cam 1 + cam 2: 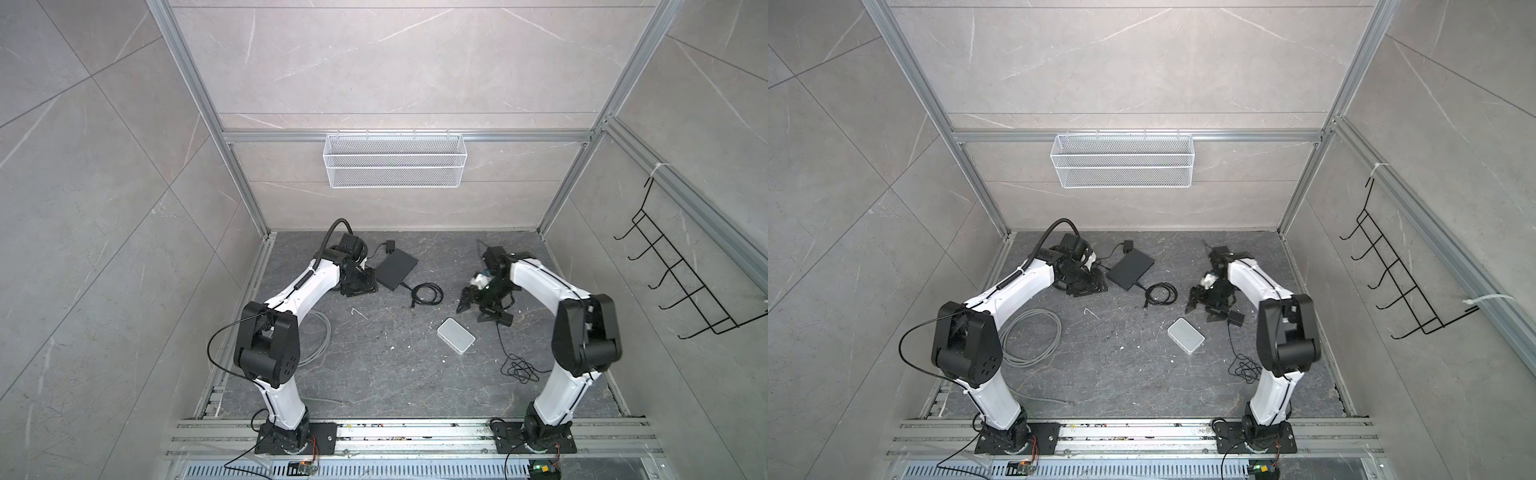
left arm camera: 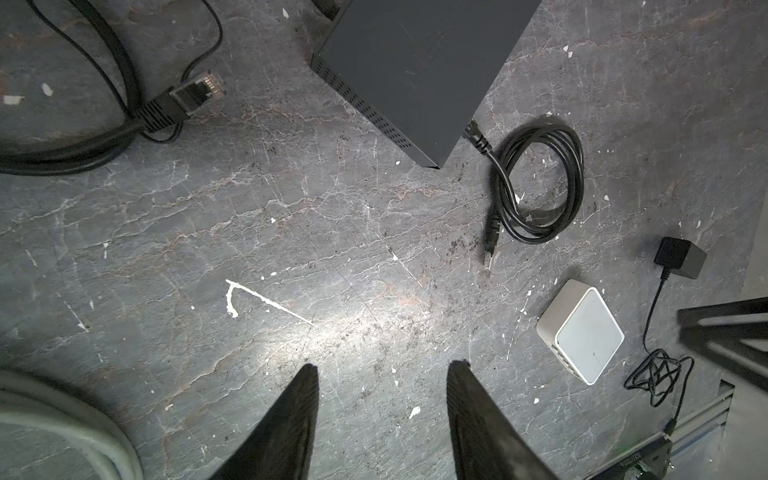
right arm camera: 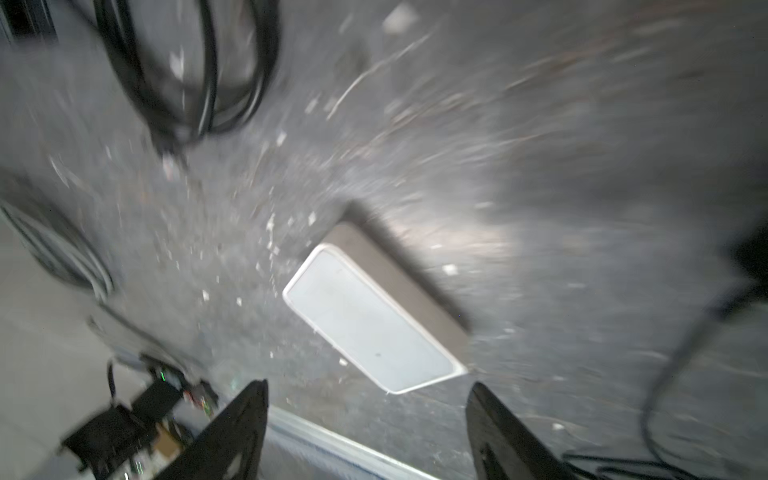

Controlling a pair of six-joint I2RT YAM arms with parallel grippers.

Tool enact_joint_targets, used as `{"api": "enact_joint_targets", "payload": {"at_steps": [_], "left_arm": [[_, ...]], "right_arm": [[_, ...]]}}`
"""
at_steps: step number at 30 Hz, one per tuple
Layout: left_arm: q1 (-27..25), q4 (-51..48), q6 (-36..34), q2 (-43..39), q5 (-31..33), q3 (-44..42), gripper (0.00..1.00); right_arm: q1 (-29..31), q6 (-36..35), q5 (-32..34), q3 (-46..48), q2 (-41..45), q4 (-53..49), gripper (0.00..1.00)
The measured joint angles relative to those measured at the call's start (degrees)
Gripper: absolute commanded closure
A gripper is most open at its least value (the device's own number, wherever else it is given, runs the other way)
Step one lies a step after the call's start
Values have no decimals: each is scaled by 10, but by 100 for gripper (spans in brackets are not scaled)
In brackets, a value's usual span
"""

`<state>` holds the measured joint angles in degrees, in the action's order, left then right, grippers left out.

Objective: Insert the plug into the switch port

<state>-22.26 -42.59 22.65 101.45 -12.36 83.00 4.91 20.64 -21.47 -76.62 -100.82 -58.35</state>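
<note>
One dark veined tabletop point(image 1: 374, 374), seemingly paint-flecked, between pale tiled walls point(image 1: 374, 62).

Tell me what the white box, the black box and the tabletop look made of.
White box: likely plastic, smooth matte shell, rounded corners.
Black box: probably painted metal, sharp edges, vent slots.
Tabletop: stone-look slab, veined, scuffed; real or printed unclear.

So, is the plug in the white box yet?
Not yet. Done: only one end of the black cable looks plugged into the black box. In hand: nothing; left fingers and right fingers are open and empty, the right ones near the white switch. Left: grab that cable's loose plug lying on the table and push it into the switch.
</note>
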Motion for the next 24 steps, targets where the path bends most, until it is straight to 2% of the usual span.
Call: {"api": "enact_joint_targets", "payload": {"at_steps": [3, 5, 10, 15, 20, 24], "left_arm": [[-4, 9, 0, 0, 0, -3, 47], [-7, 16, 1, 0, -1, -7, 47], [-22, 29, 10, 0, -2, -19, 47], [-38, 37, 14, 0, -3, -19, 47], [-45, 36, 14, 0, -4, -18, 47], [-44, 35, 14, 2, -4, -6, 47]], "right_arm": [[-88, 85, 61, 74, 82, 24, 25], [-124, 135, 90, 127, 122, 29, 26], [-172, 240, 149, 235, 163, 38, 28], [-211, 294, 181, 291, 185, 53, 29], [-221, 320, 176, 331, 185, 90, 42], [-222, 331, 147, 353, 177, 133, 59]]}}
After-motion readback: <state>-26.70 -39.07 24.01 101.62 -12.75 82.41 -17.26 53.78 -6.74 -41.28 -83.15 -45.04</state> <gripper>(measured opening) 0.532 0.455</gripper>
